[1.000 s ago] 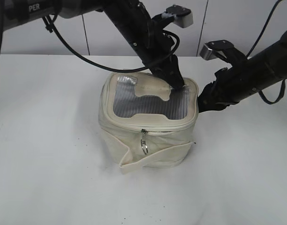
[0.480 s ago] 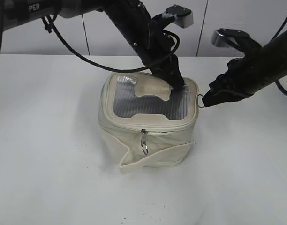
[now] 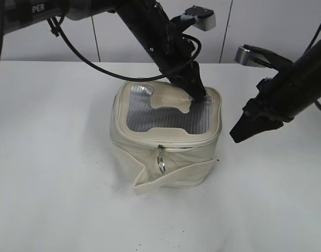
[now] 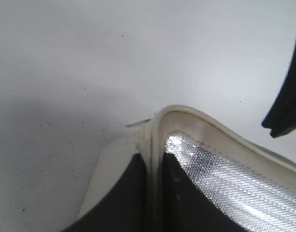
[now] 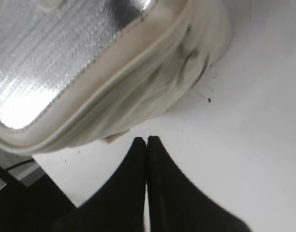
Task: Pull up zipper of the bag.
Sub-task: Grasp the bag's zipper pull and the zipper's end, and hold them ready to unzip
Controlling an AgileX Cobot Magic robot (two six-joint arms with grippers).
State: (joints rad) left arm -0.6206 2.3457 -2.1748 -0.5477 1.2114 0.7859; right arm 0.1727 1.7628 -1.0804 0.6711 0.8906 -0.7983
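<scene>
The cream-white bag (image 3: 166, 152) stands mid-table, grey ribbed top with a cream patch facing up. The zipper (image 3: 171, 146) runs under the front rim. A silver slider with a ring pull (image 3: 161, 165) hangs at the front. My left gripper (image 3: 198, 94) is shut on the bag's rim at the back right. In the left wrist view its fingers (image 4: 154, 157) pinch the cream rim (image 4: 186, 116) between them. My right gripper (image 3: 237, 136) is shut and empty, just right of the bag and apart from it. In the right wrist view its tips (image 5: 146, 140) hang over the table beside the bag's corner (image 5: 138, 82).
The white table (image 3: 55, 184) extends all round the bag. A pale wall (image 3: 265, 26) runs behind it. The left arm and its black cable (image 3: 97, 60) reach over the table's back left. The right arm (image 3: 302, 79) comes in from the right edge.
My right gripper has drawn back from the bag's right side and risen a little, to the right. The ring pull seen at its tip half a second ago no longer shows. The left gripper has not moved.
</scene>
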